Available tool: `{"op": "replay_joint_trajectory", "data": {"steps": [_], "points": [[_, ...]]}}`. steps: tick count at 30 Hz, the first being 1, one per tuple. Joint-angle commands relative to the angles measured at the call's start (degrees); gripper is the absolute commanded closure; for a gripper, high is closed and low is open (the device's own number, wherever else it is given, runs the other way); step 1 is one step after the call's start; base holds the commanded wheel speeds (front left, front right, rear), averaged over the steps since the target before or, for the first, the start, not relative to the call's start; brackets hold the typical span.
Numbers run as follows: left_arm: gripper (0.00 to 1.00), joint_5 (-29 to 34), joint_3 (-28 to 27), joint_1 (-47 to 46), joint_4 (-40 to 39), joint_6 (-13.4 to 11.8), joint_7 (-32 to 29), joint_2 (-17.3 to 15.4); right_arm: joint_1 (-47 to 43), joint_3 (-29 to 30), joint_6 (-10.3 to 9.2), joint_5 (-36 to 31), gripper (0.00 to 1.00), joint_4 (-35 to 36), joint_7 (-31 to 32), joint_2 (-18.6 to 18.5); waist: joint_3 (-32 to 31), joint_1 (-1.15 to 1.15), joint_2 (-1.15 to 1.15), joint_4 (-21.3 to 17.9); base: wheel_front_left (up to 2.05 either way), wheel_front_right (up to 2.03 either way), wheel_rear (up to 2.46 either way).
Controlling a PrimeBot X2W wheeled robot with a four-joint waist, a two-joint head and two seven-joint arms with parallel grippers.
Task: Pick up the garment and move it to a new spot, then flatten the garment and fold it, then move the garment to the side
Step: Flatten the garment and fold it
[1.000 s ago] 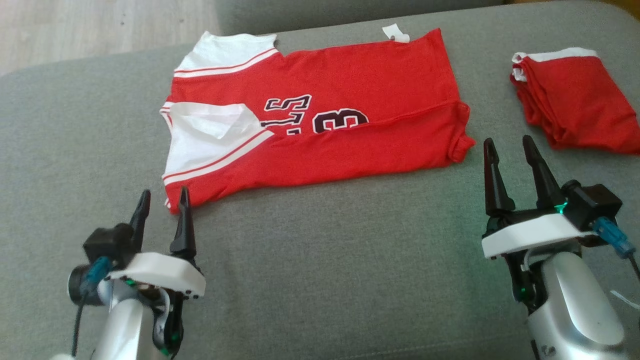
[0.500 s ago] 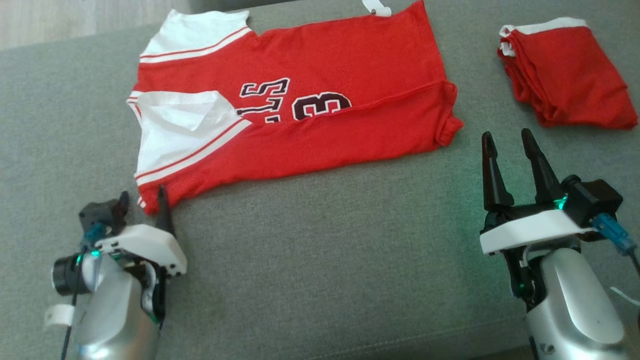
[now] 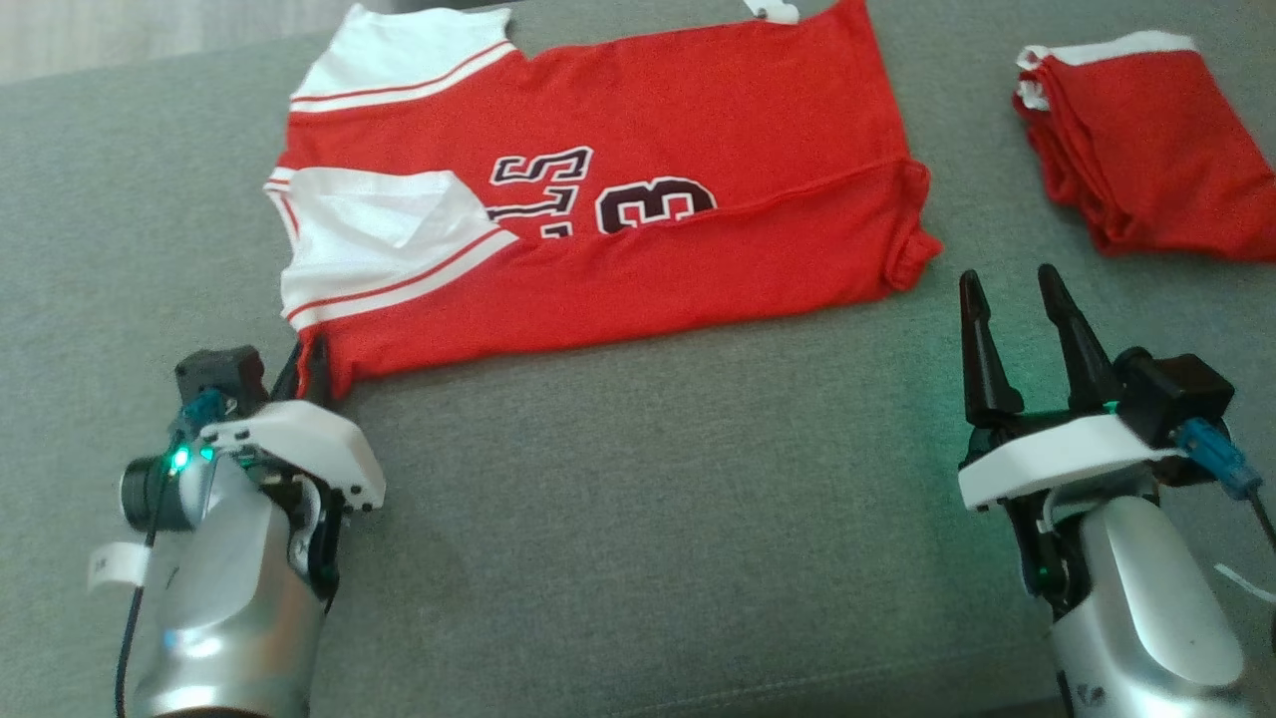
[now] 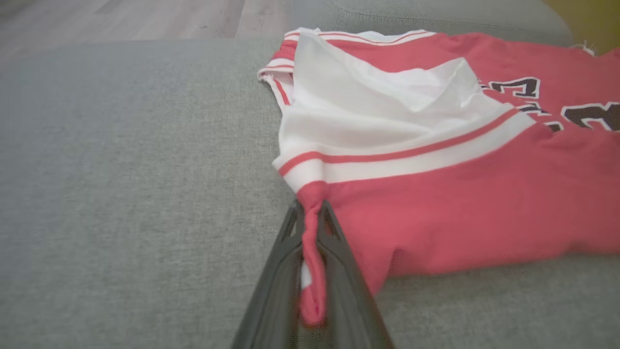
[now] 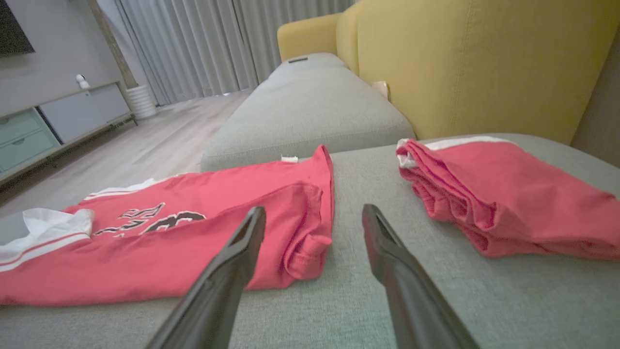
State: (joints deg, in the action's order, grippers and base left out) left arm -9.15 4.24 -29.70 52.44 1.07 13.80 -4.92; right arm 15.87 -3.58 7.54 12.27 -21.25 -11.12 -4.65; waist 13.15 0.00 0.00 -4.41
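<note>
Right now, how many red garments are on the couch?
2. The spread jersey lies centrally, its near corner pinched in the left tool. The folded garment sits to its right, apart; its layers could hide another.

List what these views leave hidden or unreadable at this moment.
Jersey lettering, head view: lower part covered by a folded-over flap of the jersey.
Jersey tag, head view: cut off by the top edge.
Folded red garment, head view: far end cut off by the right edge.
Left end effector, head view: fingertips partly hidden by the jersey corner they pinch.
</note>
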Motion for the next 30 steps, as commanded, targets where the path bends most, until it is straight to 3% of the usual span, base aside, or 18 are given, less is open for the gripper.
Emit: {"op": "replay_joint_trajectory", "data": {"steps": [1, 8, 12, 21, 30], "points": [[1.00, 0.26, -1.50, -1.08, -2.42, 0.07, 0.87, -1.82, 1.59, -0.91, -0.05, -0.68, 0.00, 1.38, 0.15, 0.14, -0.52, 0.00, 0.00, 0.66, 0.00, 0.00, 0.00], [1.00, 1.65, -1.28, 2.85, -20.56, 0.71, 1.17, -0.61, 3.63, 4.65, -0.05, -5.05, 0.00, -2.61, 4.56, 0.95, -1.55, 0.00, 0.00, 3.63, 0.00, 0.00, 0.00], [1.00, 2.29, -0.39, 5.36, -27.17, 1.66, 1.18, 0.24, 5.68, 7.31, -0.05, -7.23, 0.00, -5.52, 7.69, 1.51, -1.44, 0.00, 0.00, 5.34, 0.00, 0.00, 0.00], [1.00, 3.23, 2.09, 5.76, -28.61, 3.11, 1.19, 1.08, 11.10, 7.02, -0.05, -3.80, 0.00, -13.81, 11.52, 1.75, -0.04, 0.00, 0.00, 7.79, 0.00, 0.00, 0.00], [1.00, 3.21, 2.67, 5.05, -28.40, 3.50, 1.19, 1.46, 15.73, 6.40, -0.05, -4.00, 0.00, -23.28, 11.10, 1.77, 1.23, 0.00, 0.00, 8.55, 0.00, 0.00, 0.00]]}}
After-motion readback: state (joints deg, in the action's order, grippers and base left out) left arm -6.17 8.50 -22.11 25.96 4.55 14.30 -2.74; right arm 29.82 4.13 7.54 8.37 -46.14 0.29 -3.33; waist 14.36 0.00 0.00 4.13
